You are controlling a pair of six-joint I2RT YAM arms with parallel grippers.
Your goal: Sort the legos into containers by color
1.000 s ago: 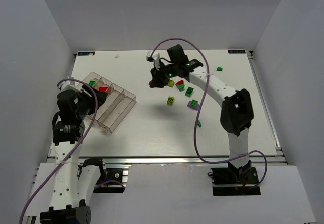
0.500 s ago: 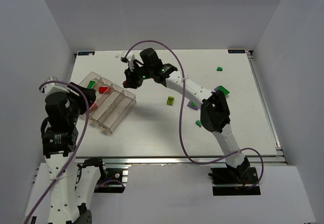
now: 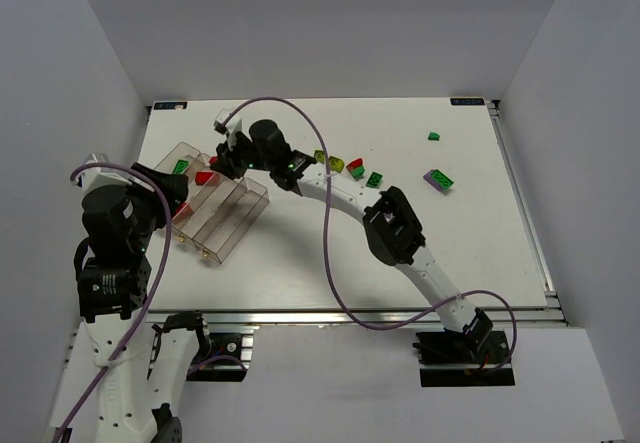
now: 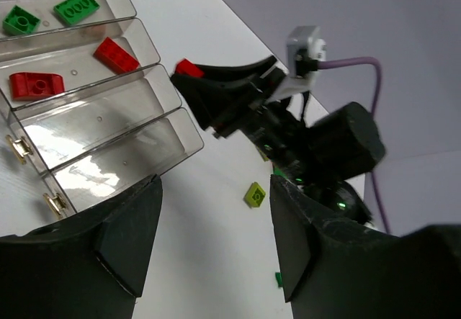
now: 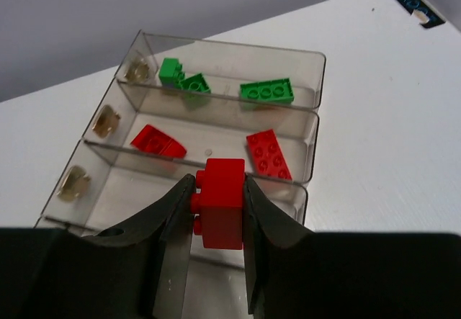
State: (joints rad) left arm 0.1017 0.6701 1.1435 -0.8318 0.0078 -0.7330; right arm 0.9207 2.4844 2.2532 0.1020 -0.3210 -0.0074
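Red lego (image 5: pixel 220 214) pinched above the tray (image 5: pixel 230 44)
Right claw (image 5: pixel 218 189) grasps this likely light, stiff, slick brick across its flat sides; left claw (image 4: pixel 214 261) hangs spread and empty

tray (image 3: pixel 235 228) x1, red legos (image 5: pixel 268 153) x4, purple legos x2

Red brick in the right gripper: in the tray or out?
Out. The right gripper is shut on the red brick, holding it in the air over the clear tray; it rests in no compartment.

brick (image 5: pixel 220 205) in right tool (image 5: pixel 217 191), over the tray (image 5: pixel 319 81).
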